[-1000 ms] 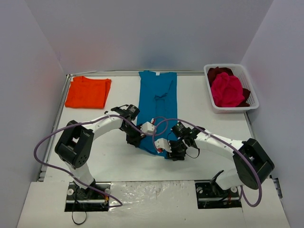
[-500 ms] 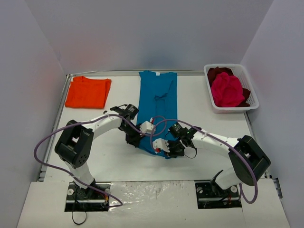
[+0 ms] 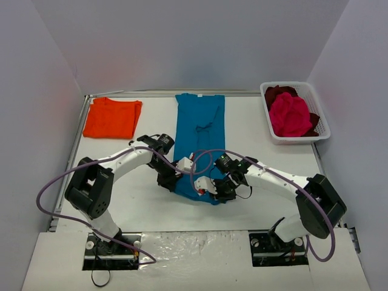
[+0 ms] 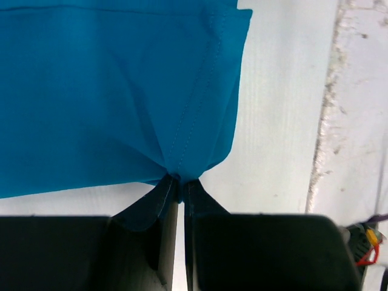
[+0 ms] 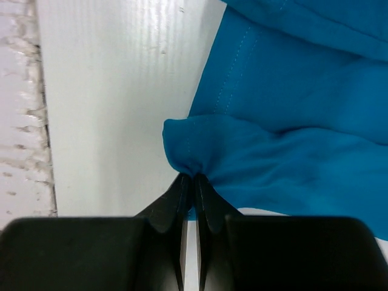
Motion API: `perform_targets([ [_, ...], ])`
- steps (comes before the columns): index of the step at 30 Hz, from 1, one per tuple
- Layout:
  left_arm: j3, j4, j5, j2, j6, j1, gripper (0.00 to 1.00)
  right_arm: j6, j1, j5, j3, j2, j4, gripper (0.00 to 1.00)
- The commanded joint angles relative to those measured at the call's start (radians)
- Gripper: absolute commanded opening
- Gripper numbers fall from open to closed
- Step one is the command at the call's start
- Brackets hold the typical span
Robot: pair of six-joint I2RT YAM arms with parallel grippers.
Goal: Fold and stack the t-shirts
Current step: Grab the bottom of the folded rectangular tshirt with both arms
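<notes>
A teal-blue t-shirt [image 3: 200, 130] lies as a long strip down the middle of the table, collar end far. My left gripper [image 3: 170, 183] is shut on its near left hem corner [image 4: 177, 174]. My right gripper [image 3: 219, 194] is shut on the near right hem corner [image 5: 193, 171], where the cloth bunches at the fingertips. An orange t-shirt [image 3: 112, 117] lies folded at the far left. A magenta-pink t-shirt [image 3: 289, 114] and a dark red t-shirt [image 3: 278, 92] are heaped in the basket.
The white slotted basket [image 3: 320, 124] stands at the far right against the wall. Grey walls close in the table on three sides. A purple cable [image 3: 203, 159] loops over the near end of the teal shirt between the two wrists.
My right gripper has closed on the teal shirt's near right corner. My left arm has drawn slightly left and toward the near edge, and the hem now bunches at each grip.
</notes>
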Motion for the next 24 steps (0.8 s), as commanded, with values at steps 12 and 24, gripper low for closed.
perform_targets([
  [12,0.093,-0.435,0.149,-0.082,0.331,-0.063,0.02,-0.108,-0.003,-0.178,0.167,-0.065,-0.350,0.00],
  [24,0.151,-0.377,0.157,-0.066,0.243,-0.035,0.02,-0.111,-0.069,-0.143,0.264,-0.074,-0.359,0.00],
])
